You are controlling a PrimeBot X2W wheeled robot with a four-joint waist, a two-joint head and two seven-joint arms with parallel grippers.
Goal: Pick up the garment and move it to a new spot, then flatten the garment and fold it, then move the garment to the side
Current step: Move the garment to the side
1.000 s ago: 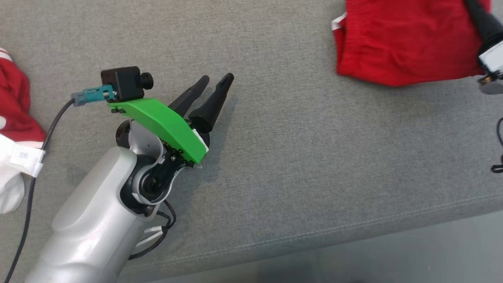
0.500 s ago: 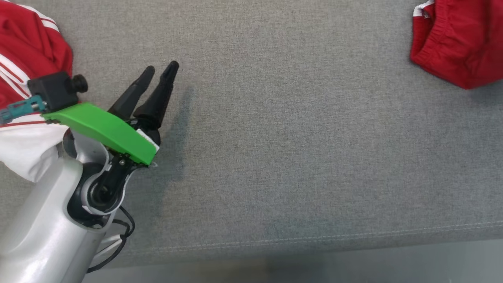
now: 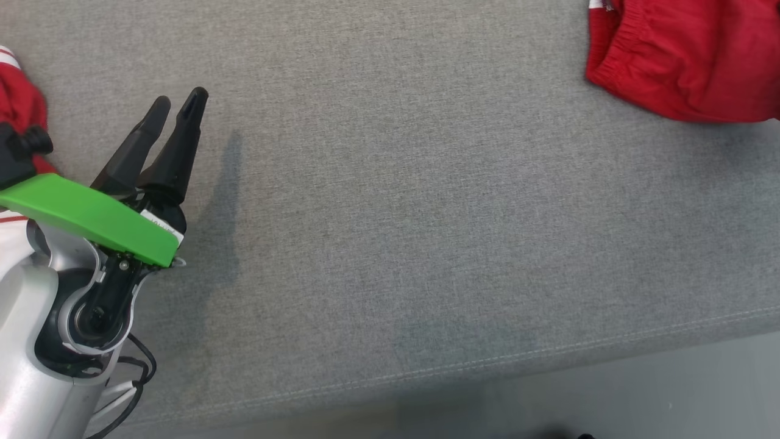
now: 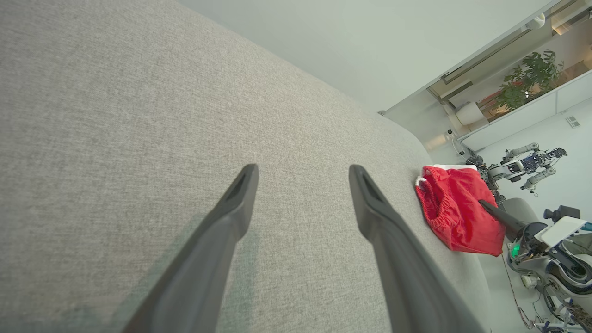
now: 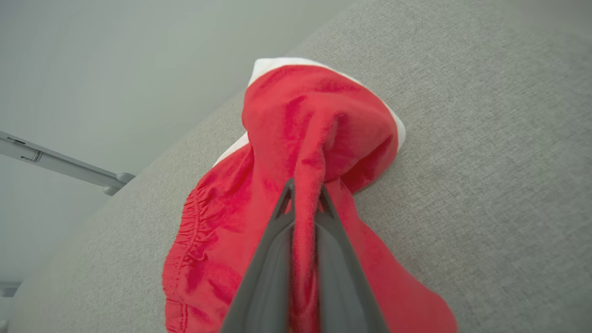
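Grey upholstery [image 3: 390, 244] is seen beneath the left gripper [image 3: 178, 99], whose fingers are held spread and empty at the near left. Farther off, at the far right, the red garment [image 3: 682, 55] is shown crumpled on the upholstery, one fold pinched tightly by the right gripper [image 5: 305, 187].
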